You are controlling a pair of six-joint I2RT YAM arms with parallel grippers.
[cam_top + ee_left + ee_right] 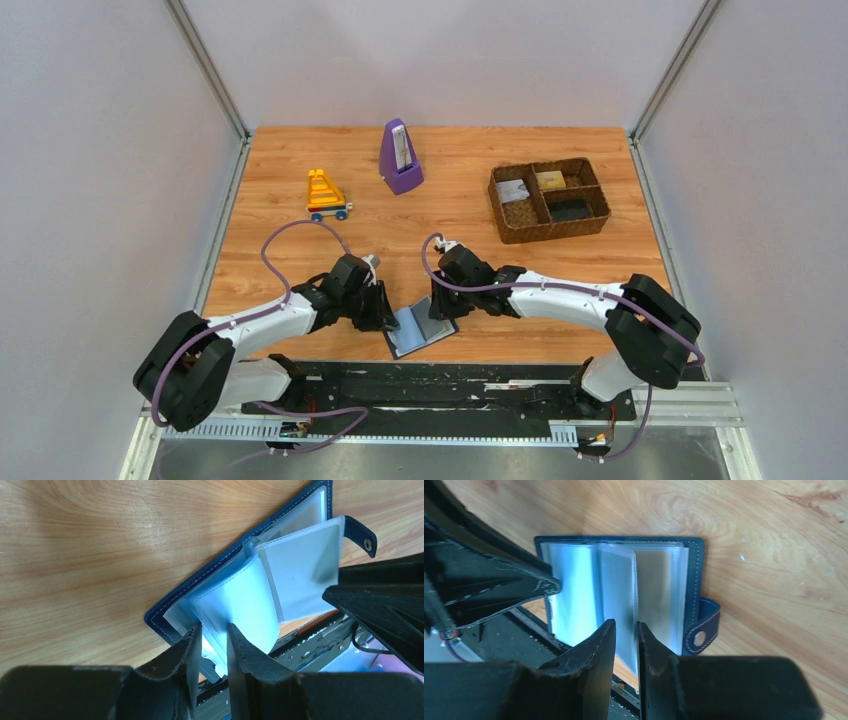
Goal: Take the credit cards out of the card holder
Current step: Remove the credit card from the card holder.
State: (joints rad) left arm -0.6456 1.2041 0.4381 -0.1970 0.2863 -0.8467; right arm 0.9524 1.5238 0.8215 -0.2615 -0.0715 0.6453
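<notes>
The left gripper is nearest the lens in the left wrist view. Its jaws are drawn narrow around a bundle of the clear sleeve pages of the card holder. The gap is wider than the thin pages, so no firm grip shows. The right gripper stands narrow around a single page edge in its own view; whether it actually clamps that page cannot be told.

**Location of the work item.** The card holder lies open on the table, dark cover down, close to the near edge and between the two arms. Its snap tab sticks out at one side. The left gripper is at the pages of one half and the right gripper takes a page near the spine. The two approach from opposite sides and are near each other. The credit cards cannot be made out with certainty — a greyish panel behind one page may be one.

**Hazards from this state (judgement).**
- Opposed pulls by the two grippers could tear a sleeve, or lift the whole holder instead of fanning it.
- The holder sits close to the table's near edge, so a drag toward the bases could tip it onto the black rail.
- A pinch on the plastic page alone — not on a card inside — would probably slip free and extract nothing.
- The grippers work close together, so a small sideways error could bring them into contact.
</notes>
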